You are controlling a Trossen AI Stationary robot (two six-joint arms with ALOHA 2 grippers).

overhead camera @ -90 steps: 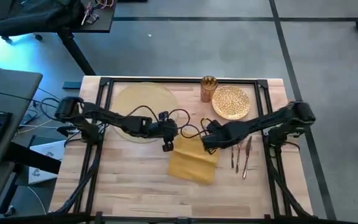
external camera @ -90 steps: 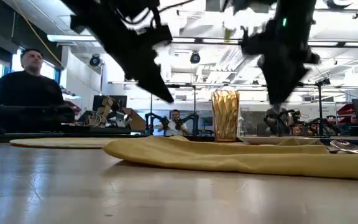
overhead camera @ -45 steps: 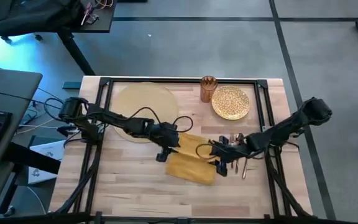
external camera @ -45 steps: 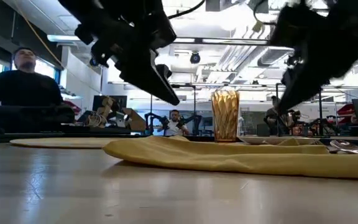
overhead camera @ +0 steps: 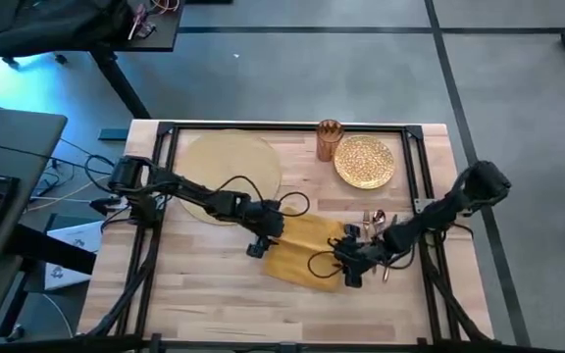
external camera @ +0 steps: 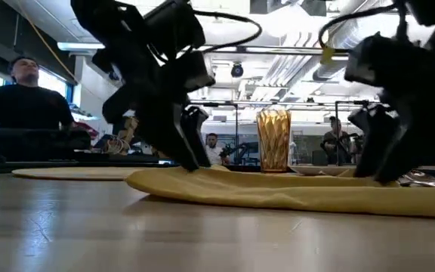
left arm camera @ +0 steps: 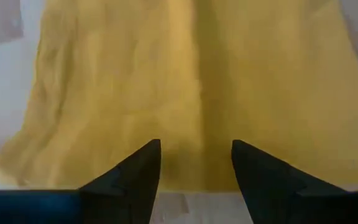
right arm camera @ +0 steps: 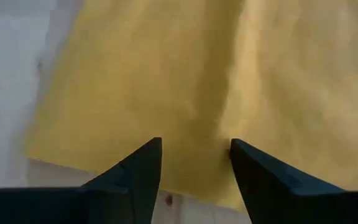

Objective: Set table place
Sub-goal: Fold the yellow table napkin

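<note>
**Colours and patterns across the table**

The large rectangular tabletop of pale butcher-block wood is showing light tan planks, edged by a black metal frame. The round woven placemat is appearing in flat, muted tan. The crumpled cloth napkin is glowing mustard yellow. The small round plate is shining gold with a fine speckled pattern, and the ribbed tumbler is gleaming amber-gold with vertical streaks. The cutlery is glinting copper. Both arms are looking dark, nearly black.
</note>
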